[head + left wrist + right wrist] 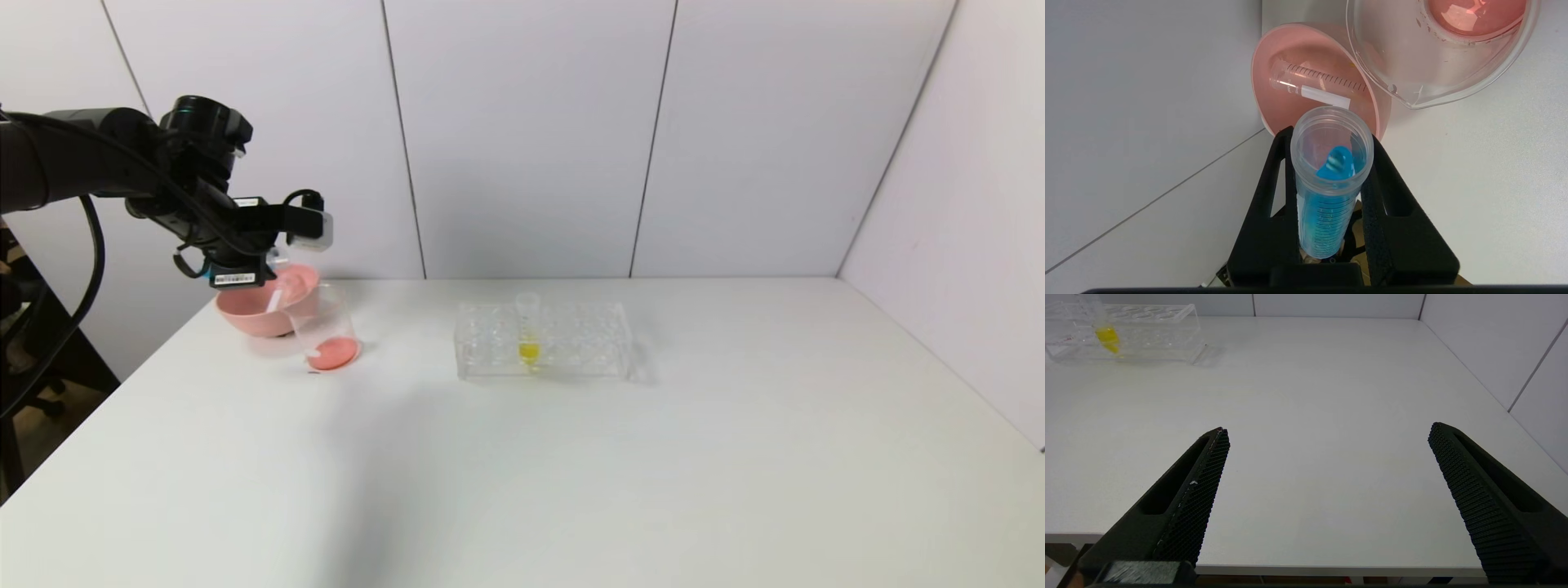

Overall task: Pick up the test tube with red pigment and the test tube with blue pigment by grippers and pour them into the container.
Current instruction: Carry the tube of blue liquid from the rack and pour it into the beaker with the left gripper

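Presently the left gripper (1331, 163) is raised over the table's far left corner, above the pink bowl (245, 318) and just beside the beaker (326, 331). Its two fingers (1274, 196) are clamped on the blue tube (1329, 192), one on each side of the tube's upper body. The tube is uncapped, its open mouth facing the wrist camera, and blue liquid fills the lower part. In the head view the gripper body hides the tube, so its tilt cannot be judged there.

The beaker stands on the table (571, 474), touching or nearly touching the bowl's front right side; which of the two cannot be told. A shallow layer of red-orange liquid (333, 353) covers its bottom. Its pouring lip points toward the bowl in the left wrist view.

An empty graduated tube (1314, 81) with a white label lies on its side inside the bowl.

The clear rack (543, 339) sits mid-table, well apart from the beaker, with one yellow tube (528, 331) upright in it.

The right gripper (1327, 433) is low at the table's near edge, fingers spread wide, holding nothing.
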Robot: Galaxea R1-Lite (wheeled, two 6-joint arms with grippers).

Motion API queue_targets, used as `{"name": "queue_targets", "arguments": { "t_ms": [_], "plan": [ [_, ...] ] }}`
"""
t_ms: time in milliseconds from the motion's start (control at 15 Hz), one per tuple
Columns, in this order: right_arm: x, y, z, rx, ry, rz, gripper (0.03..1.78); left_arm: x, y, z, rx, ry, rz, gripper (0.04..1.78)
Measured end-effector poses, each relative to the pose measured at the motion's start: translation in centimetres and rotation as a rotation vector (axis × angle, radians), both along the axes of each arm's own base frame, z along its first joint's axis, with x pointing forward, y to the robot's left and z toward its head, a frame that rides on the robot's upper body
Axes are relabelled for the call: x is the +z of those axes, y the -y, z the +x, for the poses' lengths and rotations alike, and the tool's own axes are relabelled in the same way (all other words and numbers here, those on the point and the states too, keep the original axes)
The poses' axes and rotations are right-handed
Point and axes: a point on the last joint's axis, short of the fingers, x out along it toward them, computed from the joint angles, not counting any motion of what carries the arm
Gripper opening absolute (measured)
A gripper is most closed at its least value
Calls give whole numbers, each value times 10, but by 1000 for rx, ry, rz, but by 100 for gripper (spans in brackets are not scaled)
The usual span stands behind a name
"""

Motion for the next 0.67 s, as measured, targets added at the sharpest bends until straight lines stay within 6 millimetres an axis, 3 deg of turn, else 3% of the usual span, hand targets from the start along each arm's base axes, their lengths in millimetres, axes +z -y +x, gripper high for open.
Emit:
{"name": "queue_targets", "arguments": {
  "t_ms": [667],
  "plan": [
    [0,0,0,0,0,0,177,0,1,0,6,-1,5,45]
  ]
}}
